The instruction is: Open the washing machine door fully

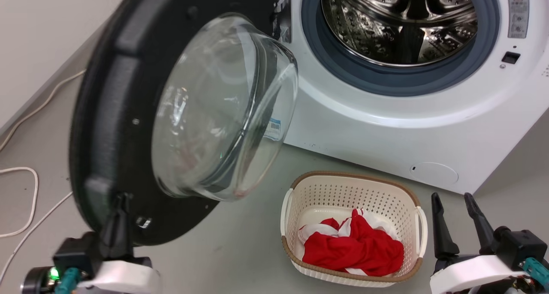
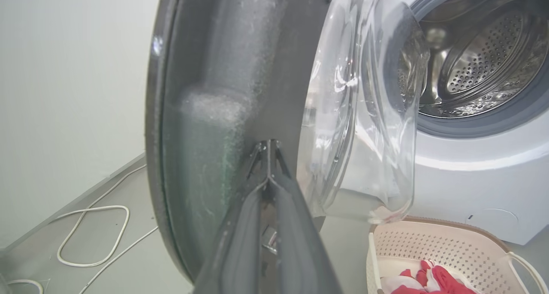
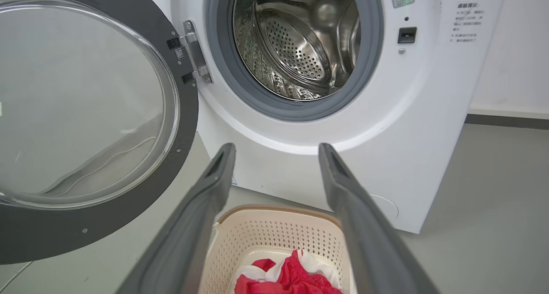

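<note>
We face the big white front-loading washing machine [image 1: 386,131], its steel drum mouth [image 1: 403,24] uncovered. Its large round black door [image 1: 111,114], with a bulging clear glass bowl, stands swung out to our left of that mouth, inner side toward us. On the floor before the machine sits a cream perforated plastic basket [image 1: 351,175] holding a red and white cloth [image 1: 356,247]. Our left hand [image 2: 268,150] has its fingers together, tips against the door's lower black ring. Our right hand [image 1: 451,197] hovers beside the basket, fingers apart, gripping nothing.
</note>
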You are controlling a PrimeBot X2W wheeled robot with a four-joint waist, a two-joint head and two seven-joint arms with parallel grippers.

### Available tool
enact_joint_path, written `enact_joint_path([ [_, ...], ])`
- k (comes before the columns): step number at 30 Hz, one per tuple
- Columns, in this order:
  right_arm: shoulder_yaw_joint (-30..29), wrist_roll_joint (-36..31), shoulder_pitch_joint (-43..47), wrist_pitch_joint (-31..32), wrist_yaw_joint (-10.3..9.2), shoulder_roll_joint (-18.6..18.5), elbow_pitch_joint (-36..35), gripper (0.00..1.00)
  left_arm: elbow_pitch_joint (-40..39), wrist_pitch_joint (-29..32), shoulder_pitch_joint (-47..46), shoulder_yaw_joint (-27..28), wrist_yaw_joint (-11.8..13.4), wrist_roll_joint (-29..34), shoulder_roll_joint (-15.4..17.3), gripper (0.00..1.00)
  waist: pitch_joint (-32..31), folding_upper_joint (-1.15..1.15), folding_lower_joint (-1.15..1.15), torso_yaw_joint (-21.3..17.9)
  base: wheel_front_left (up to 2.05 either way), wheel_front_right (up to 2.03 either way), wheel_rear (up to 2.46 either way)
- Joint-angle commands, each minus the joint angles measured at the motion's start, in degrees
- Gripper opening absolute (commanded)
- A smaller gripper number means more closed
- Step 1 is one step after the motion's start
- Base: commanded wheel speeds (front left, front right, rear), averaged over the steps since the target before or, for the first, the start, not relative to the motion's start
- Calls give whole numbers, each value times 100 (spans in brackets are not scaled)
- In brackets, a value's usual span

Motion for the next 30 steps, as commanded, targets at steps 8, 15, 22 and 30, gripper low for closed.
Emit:
enact_joint_path([
  [8, -5, -107, -194, 103, -4, 8, -111, 100, 881, -377, -676, 626, -41, -391, 240, 0, 317, 0, -1, -148, 0, 0, 0],
  [15, 27, -152, -304, 150, -4, 8, -152, 100, 1715, -661, -1162, 1080, -132, -623, 533, 0, 497, 0, -1, -306, 0, 0, 0],
  [22, -5, -193, -365, 157, -4, 8, -165, 100, 2415, -825, -1607, 1428, -283, -797, 839, 0, 556, 0, -1, -380, 0, 0, 0],
  [30, 25, -164, -327, 138, -4, 8, -107, 100, 2666, -909, -1672, 1487, -382, -667, 862, 0, 422, 0, -1, -473, 0, 0, 0],
])
